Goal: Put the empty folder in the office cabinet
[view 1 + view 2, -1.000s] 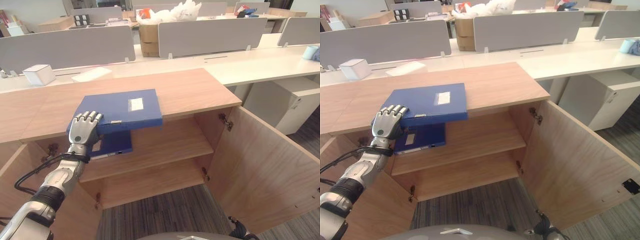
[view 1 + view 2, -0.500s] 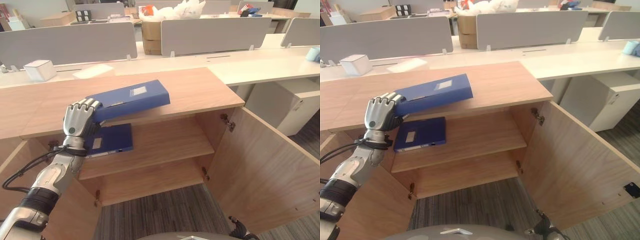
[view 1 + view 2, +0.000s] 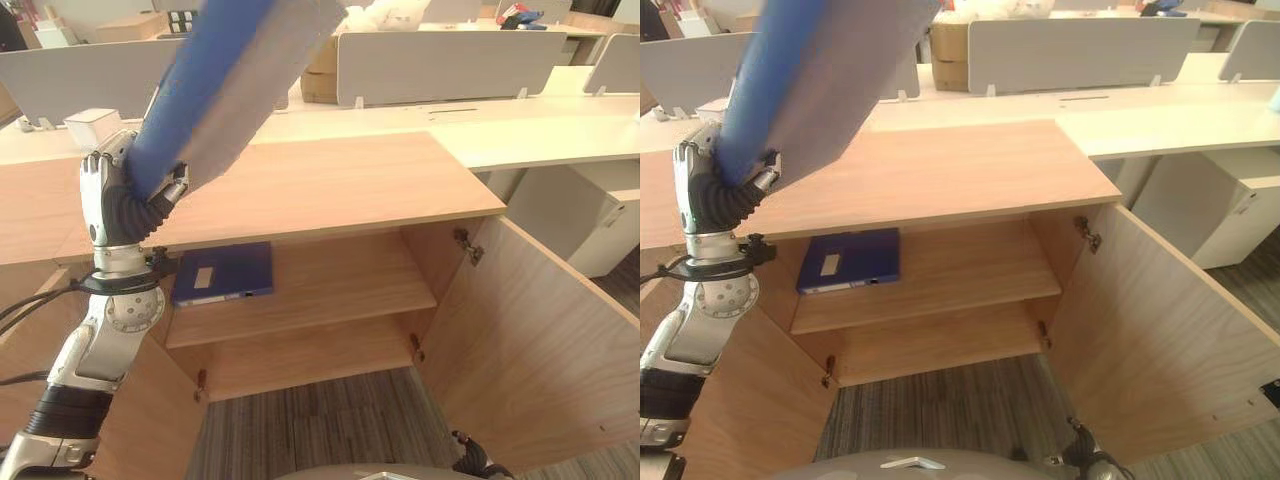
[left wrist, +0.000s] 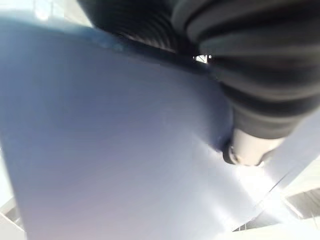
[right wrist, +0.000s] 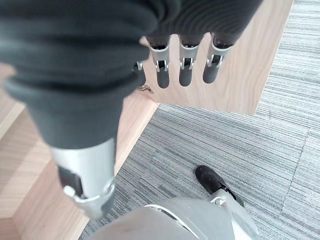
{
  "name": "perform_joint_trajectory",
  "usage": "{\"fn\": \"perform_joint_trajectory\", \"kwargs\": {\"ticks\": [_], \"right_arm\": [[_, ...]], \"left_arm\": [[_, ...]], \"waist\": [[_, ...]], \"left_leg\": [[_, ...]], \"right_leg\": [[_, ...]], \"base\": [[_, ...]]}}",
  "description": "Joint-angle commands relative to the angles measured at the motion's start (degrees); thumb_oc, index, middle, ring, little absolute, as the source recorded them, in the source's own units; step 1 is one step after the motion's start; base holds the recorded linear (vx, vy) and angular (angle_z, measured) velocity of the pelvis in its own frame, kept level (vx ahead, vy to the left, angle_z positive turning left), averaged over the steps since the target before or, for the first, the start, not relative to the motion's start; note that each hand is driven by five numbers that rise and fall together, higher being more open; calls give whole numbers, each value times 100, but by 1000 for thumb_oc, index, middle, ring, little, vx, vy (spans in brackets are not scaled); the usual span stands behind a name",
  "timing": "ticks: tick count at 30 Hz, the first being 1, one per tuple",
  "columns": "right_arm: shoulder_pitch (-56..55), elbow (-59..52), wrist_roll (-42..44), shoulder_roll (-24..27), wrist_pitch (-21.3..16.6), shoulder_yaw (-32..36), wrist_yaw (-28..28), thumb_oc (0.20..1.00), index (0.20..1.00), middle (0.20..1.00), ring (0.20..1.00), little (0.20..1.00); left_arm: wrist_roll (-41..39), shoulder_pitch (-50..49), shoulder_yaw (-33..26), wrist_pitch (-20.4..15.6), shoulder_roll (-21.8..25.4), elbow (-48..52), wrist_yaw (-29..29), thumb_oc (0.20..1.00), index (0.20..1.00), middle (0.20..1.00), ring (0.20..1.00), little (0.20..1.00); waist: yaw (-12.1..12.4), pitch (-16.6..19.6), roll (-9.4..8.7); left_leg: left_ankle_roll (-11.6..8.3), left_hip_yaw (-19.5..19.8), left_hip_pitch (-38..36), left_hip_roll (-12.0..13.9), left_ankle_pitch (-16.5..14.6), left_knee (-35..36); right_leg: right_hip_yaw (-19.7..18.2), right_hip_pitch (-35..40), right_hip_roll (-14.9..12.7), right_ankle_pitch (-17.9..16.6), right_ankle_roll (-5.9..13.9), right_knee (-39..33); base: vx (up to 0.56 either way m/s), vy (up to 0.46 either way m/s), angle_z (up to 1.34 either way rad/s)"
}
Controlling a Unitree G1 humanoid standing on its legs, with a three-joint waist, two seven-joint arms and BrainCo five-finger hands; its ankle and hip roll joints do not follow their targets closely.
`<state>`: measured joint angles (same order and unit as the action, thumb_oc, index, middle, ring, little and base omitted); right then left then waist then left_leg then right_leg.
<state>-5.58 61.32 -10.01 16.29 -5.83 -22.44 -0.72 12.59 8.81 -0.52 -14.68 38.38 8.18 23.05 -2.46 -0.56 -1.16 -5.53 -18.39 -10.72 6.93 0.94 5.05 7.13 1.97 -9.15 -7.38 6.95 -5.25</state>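
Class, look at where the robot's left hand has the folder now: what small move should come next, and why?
Probably lower and level the folder toward the upper shelf. The left hand grips it raised steeply above the cabinet top, while the door stands open and bare shelf lies beside the second folder already there. The right hand hangs relaxed.

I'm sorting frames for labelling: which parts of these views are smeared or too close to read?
Left eye view: the lifted blue folder in the left hand is motion-smeared; the folder on the shelf is sharp. Left wrist view: the held folder sits too close, a soft blue blur. Right wrist view: the right hand shows clearly.
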Motion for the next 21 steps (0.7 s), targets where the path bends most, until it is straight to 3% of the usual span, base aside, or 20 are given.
{"fn": "perform_joint_trajectory", "kwargs": {"ticks": [1,4,6,8,10,12,16,21], "right_arm": [[500,251,111,162,-21,-183,-22,1000,1000,1000,1000,1000],[522,195,91,189,-13,-177,-99,1000,1000,1000,1000,1000],[525,148,84,205,-13,-163,-122,1000,1000,1000,1000,1000],[540,-157,95,279,-64,-161,-213,1000,1000,1000,1000,1000],[526,-283,116,311,-78,-179,-251,1000,1000,1000,1000,1000],[500,-777,209,428,-143,-197,-367,1000,1000,1000,1000,1000],[456,-1310,344,595,-232,-236,-488,1000,1000,1000,1000,1000],[437,-2885,979,1021,-405,-330,-856,1000,1000,1000,1000,1000]], "left_arm": [[-1790,711,-232,-708,13,202,-501,200,200,200,200,200],[-2925,550,-199,-773,-213,382,-1121,200,200,200,200,200],[-3204,465,-187,-749,-276,446,-1299,200,200,200,200,200],[-4273,219,-16,-680,-518,579,-1865,200,200,200,200,200],[-4611,153,87,-625,-570,619,-2071,200,200,200,200,200],[-5516,-188,348,-427,-625,803,-2618,200,200,200,200,200],[-5986,-634,494,-223,-526,872,-2993,200,200,200,200,200],[-6703,-1323,652,49,-503,778,-3368,200,200,200,200,200]], "waist": [[-27,52,-9],[-13,33,-10],[-9,28,-10],[-2,-1,-20],[-3,-9,-20],[21,-46,-35],[56,-81,-60],[111,-130,-99]], "left_leg": [[-213,382,-15,275,-255,-5],[-201,404,-4,275,-247,-5],[-199,409,1,275,-246,-5],[-190,421,19,279,-230,-5],[-188,424,25,276,-226,-5],[-179,436,48,273,-210,-5],[-170,441,58,273,-199,-5],[-155,447,44,268,-180,-5]], "right_leg": [[65,287,-574,113,453,81],[63,287,-574,106,450,79],[69,286,-574,105,449,78],[75,288,-574,94,447,77],[69,287,-572,92,444,76],[74,280,-569,82,443,79],[74,281,-568,77,445,90],[71,285,-562,79,453,99]], "base": [[0,0,0],[0,0,0],[0,0,0],[0,0,0],[0,0,0],[0,0,0],[0,0,0],[0,0,0]]}}
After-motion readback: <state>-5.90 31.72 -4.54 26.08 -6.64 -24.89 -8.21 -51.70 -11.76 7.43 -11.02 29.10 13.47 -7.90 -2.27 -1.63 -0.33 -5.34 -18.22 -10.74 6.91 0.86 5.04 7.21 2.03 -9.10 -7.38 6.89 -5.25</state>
